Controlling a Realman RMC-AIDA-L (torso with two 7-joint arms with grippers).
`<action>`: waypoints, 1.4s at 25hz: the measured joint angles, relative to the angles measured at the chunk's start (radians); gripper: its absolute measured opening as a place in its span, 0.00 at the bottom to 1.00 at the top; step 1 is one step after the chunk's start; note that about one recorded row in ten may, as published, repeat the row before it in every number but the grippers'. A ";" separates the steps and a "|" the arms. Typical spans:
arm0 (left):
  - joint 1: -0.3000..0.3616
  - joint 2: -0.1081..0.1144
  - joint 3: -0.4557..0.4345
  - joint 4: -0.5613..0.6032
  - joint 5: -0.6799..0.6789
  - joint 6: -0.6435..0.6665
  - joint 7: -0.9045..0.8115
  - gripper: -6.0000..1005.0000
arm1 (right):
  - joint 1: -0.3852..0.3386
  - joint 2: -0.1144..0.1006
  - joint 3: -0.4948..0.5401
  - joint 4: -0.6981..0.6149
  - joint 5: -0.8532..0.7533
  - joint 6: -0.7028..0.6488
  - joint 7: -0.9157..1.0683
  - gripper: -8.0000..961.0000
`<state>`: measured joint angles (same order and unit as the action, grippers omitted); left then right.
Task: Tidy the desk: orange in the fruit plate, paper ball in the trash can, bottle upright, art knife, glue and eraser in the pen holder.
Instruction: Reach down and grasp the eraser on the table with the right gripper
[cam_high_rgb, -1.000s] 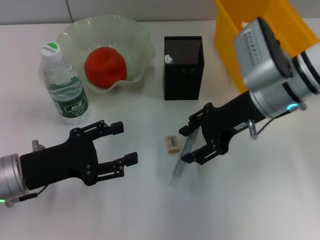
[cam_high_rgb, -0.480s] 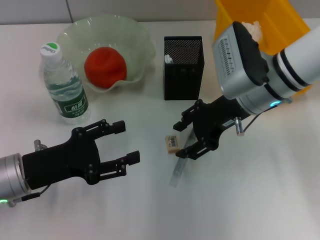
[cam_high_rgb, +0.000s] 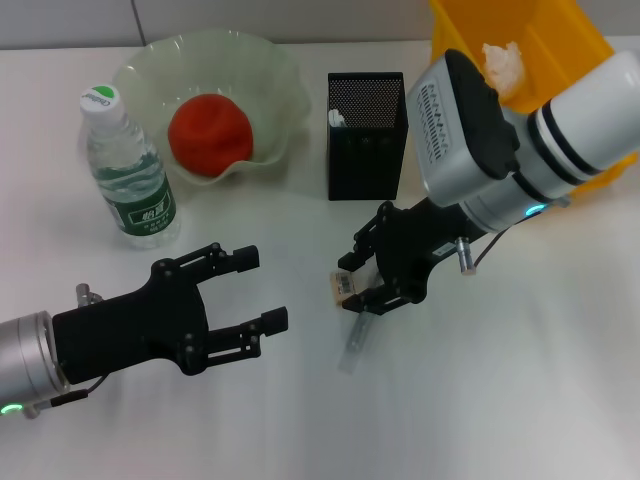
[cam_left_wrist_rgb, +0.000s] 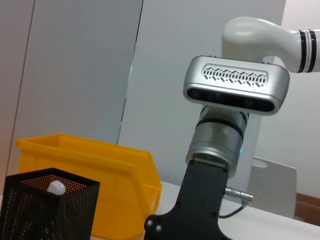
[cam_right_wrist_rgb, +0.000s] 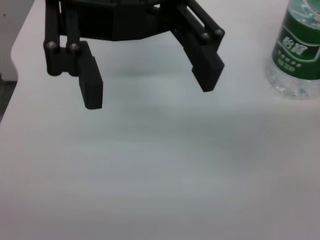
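Our right gripper (cam_high_rgb: 358, 284) has slid further left since a second ago; its spread fingers (cam_high_rgb: 345, 267) now straddle the eraser (cam_high_rgb: 343, 287), the art knife (cam_high_rgb: 355, 340) lying just beyond them on the counter (cam_high_rgb: 500, 400). Our left gripper (cam_high_rgb: 262, 290) hovers nearby, fingers apart.

The head view looked steeply down on the desk (cam_high_rgb: 560, 400) from above, the arms reaching in from opposite sides, the trash can (cam_high_rgb: 560, 50) at 1 o'clock and the bottle (cam_high_rgb: 128, 170) at 10 o'clock. The left wrist view sat low near the tabletop, facing level across it, close to the right arm (cam_left_wrist_rgb: 220, 150), with the pen holder (cam_left_wrist_rgb: 47, 210) and trash can (cam_left_wrist_rgb: 100, 165) behind, shared with the head view. The right wrist view looked down at the desk (cam_right_wrist_rgb: 160, 190) from close, toward the left gripper (cam_right_wrist_rgb: 150, 82) and bottle (cam_right_wrist_rgb: 297, 55).
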<state>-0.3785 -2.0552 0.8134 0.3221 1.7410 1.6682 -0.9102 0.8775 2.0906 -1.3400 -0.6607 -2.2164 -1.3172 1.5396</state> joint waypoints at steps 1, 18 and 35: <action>0.000 0.000 0.000 0.000 0.000 0.001 0.000 0.80 | 0.000 0.000 0.000 0.000 0.000 0.000 0.000 0.54; -0.004 -0.002 0.000 0.000 0.000 0.005 -0.001 0.80 | -0.009 0.000 -0.076 0.001 0.031 0.099 -0.017 0.51; -0.006 -0.003 -0.003 0.000 -0.003 0.005 -0.002 0.80 | -0.006 0.000 -0.121 0.017 0.059 0.115 -0.018 0.51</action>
<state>-0.3847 -2.0586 0.8109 0.3221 1.7383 1.6735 -0.9126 0.8714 2.0907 -1.4615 -0.6439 -2.1577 -1.2025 1.5216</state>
